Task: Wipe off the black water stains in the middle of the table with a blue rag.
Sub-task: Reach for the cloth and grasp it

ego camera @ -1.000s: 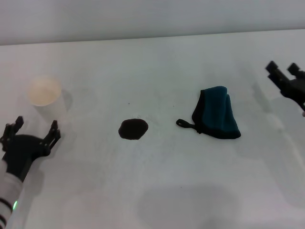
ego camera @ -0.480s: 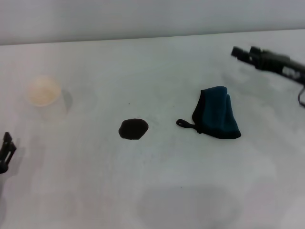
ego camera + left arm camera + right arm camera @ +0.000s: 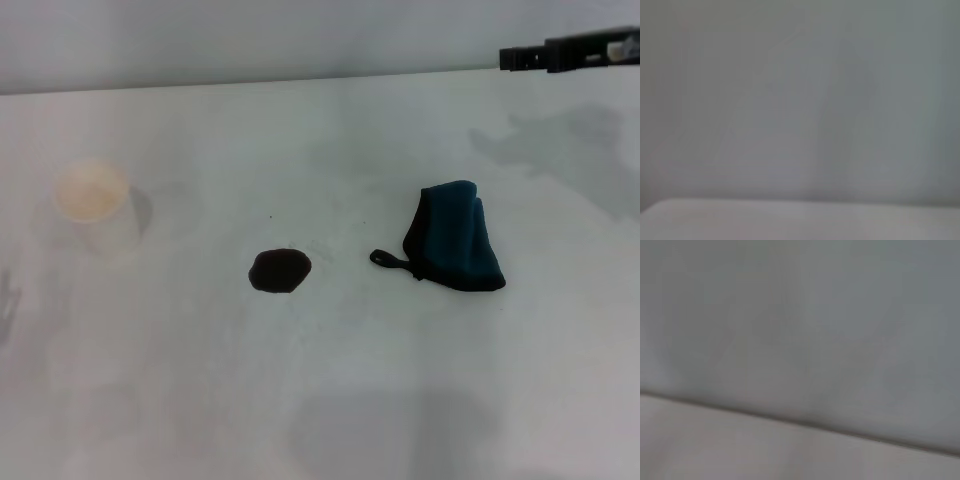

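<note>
Head view gives us the layout, so we take the blue rag point(image 3: 455, 248) as our landmark: it lies crumpled on the table point(image 3: 330, 400), its loop tab pointing toward the black water stains point(image 3: 279, 270), which sit well apart on the rag's left. A white cup point(image 3: 93, 205) stands farther left still, beyond the blot. Nothing has touched the rag, so we judge the task to be at its first step, the reach. Next we need the right gripper point(image 3: 545, 56) brought down over the rag to pinch its bunched top. That gripper hangs high behind the rag, stretched level at the far edge; we cannot tell how far it is parted, and it seems to carry nothing. Our left gripper is out of sight, and both wrist views show only blank grey.
</note>
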`<state>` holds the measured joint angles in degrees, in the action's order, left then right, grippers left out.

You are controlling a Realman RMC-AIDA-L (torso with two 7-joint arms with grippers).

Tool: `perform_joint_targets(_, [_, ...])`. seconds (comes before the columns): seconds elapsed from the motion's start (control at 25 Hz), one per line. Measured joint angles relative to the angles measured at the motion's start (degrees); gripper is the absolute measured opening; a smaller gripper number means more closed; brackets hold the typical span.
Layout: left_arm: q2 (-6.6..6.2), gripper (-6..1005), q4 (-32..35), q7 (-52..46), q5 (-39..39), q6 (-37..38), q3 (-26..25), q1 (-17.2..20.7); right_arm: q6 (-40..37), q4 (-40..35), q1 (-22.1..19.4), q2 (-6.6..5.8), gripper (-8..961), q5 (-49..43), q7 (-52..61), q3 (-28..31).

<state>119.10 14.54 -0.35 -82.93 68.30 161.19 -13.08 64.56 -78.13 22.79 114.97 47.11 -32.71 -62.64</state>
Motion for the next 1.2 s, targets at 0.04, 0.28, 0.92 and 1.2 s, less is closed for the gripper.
perform_joint_targets(0.04, [-0.01, 893, -0.32, -0.47, 0.00, 0.22, -0.07, -0.36, 3.03, -2.49, 0.14, 0.09, 718, -1.90, 2.59, -0.50])
perform_joint_targets(0.28, [-0.02, 892, -2.53, -3.08, 0.18, 1.04, -0.29, -3.28, 13.01, -12.12, -0.28, 0.23, 720, -7.61, 17.41, -8.47])
perform_joint_targets(0.92, [-0.44, 893, -8.00, -10.67, 0.05, 1.12, -0.35, -9.06, 6.58, -6.13, 2.28, 0.67, 711, -21.59, 44.26, -32.26])
perform_joint_targets(1.2, [-1.09, 892, -8.04, -12.31, 0.09, 0.72, -0.06, -9.27, 1.87, -0.11, 2.43, 0.61, 706, -23.53, 44.59, -32.91])
